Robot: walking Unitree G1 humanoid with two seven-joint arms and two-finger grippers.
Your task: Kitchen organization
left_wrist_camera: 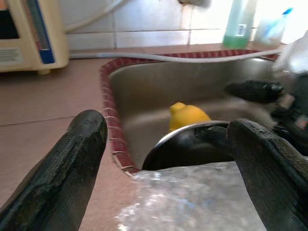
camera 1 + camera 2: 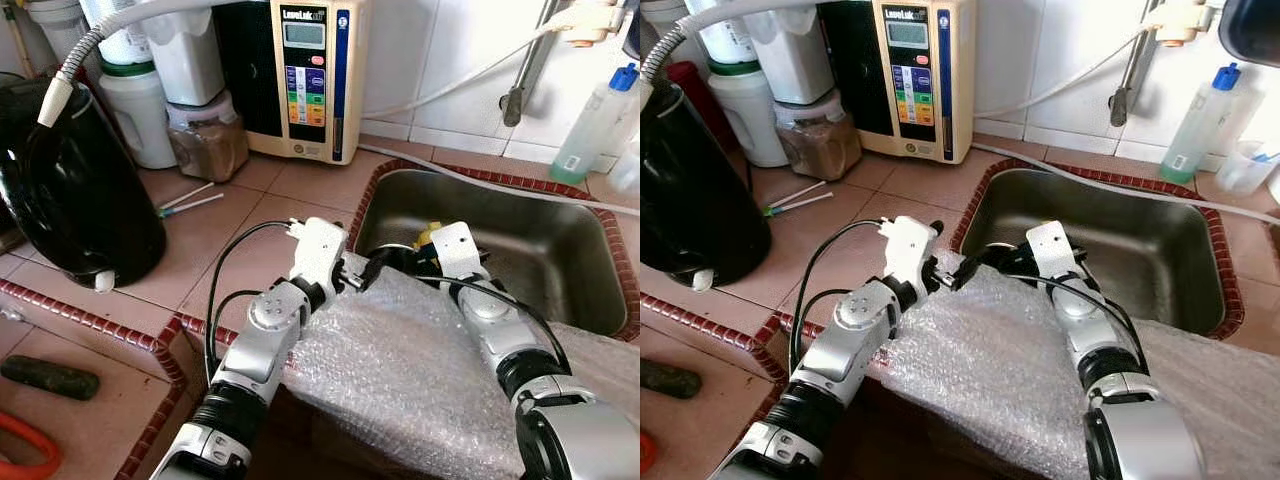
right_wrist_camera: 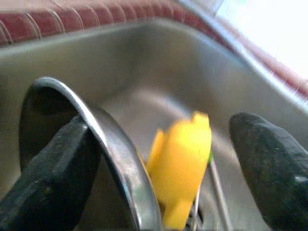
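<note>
Left gripper: I had my left gripper (image 2: 368, 272) at the near left corner of the sink (image 2: 560, 255), fingers spread wide and holding nothing, one finger (image 1: 62, 168) over the tile beside the sink rim, the other above the bubble wrap (image 2: 400, 370).
Right gripper: my right gripper (image 3: 159, 168) was just inside the sink's near edge, fingers well apart; one finger (image 3: 48, 168) lay against the metal rim of a dark pan (image 1: 187, 147) (touching, not pinched).
Task thing: a yellow plastic piece (image 3: 180, 159) sat in the sink bottom, just beyond the pan, between my right fingers in the wrist view but not held.
Surface: bubble wrap covered the sink's near edge under both arms.
Room: left of the sink I saw terracotta tile counter (image 2: 250, 210), a black kettle (image 2: 80, 190) and a water ionizer (image 2: 305, 75); a green bottle (image 2: 590, 125) stood behind the sink.
</note>
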